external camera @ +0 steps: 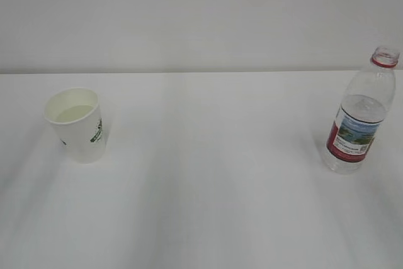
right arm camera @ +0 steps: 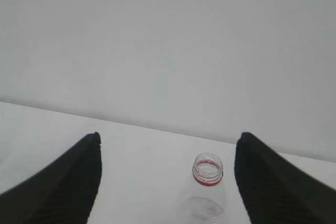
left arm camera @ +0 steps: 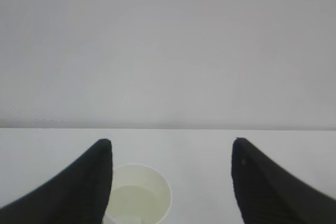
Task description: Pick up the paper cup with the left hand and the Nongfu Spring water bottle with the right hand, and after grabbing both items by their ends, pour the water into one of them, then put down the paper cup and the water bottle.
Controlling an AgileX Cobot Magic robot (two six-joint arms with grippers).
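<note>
— Black fingers [left arm camera: 79,187] of the left hand [left arm camera: 170,182] frame the wrist view, spread wide and empty; the paper cup [left arm camera: 137,195] with its water [left arm camera: 131,200] sits low, at seven o'clock.
— And the right hand [right arm camera: 167,182]?
— Equally wide apart, holding nothing. The Nongfu Spring water bottle [right arm camera: 206,192] stands upright and uncapped between its jaws, at five o'clock.
— On the table [external camera: 214,174]?
— Cup at nine o'clock, bottle at three, well apart.

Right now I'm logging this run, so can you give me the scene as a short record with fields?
cup: paper cup upright on the table, left side, free of both tools
cup contents: water inside
bottle: Nongfu Spring water bottle upright, right side, no cap, partly full
left tool: left hand open, above the cup, not touching
right tool: right hand open, above the bottle, not touching
pour: not yet done
</note>
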